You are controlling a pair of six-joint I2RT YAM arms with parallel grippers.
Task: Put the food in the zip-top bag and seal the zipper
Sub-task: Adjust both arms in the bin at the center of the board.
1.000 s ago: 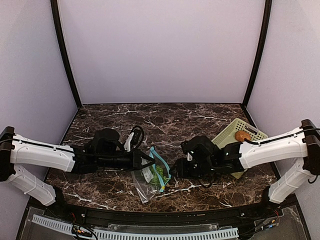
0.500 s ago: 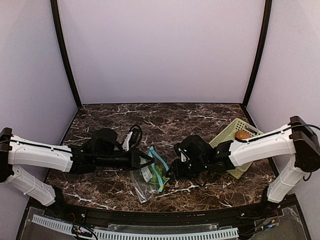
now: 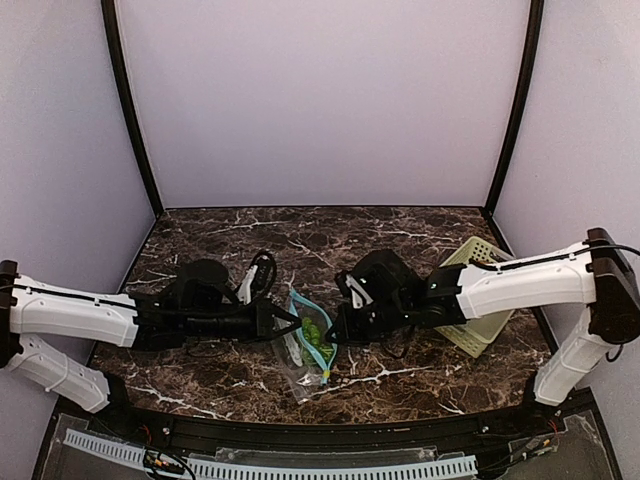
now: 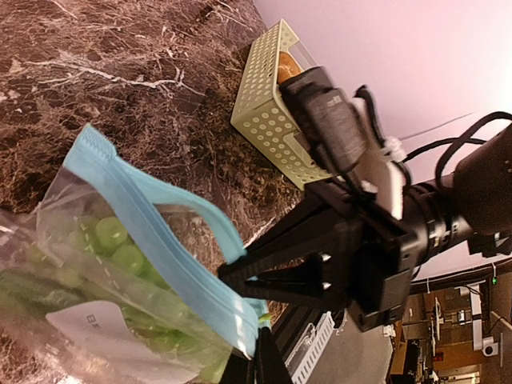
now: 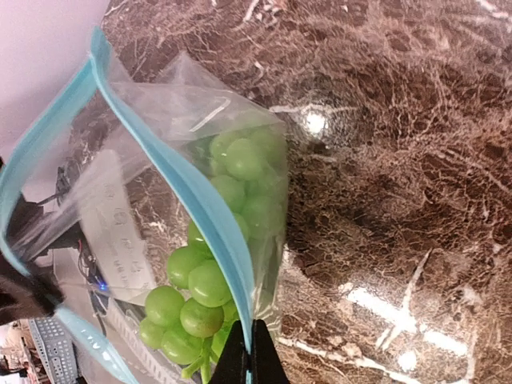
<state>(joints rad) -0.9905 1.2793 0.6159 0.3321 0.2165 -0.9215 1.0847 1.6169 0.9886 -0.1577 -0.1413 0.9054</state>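
I have the zip-top bag [image 3: 300, 362] near the centre of the marble table [image 3: 400, 235], its mouth held open between the two arms. My left gripper [image 3: 289, 322] is pinched on one lip of the teal zipper [image 4: 152, 208], and my right gripper [image 3: 336, 327] is clamped on the other lip. Green grapes [image 5: 204, 284] sit inside the bag. The brown-orange potato [image 4: 290, 68] lies in the pale green basket [image 4: 264, 120] on the right.

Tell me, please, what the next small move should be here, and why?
Probably keep both grippers on the bag rim and lift the bag so the grapes settle in: the grapes are inside and the mouth is open with both grippers pinching it.
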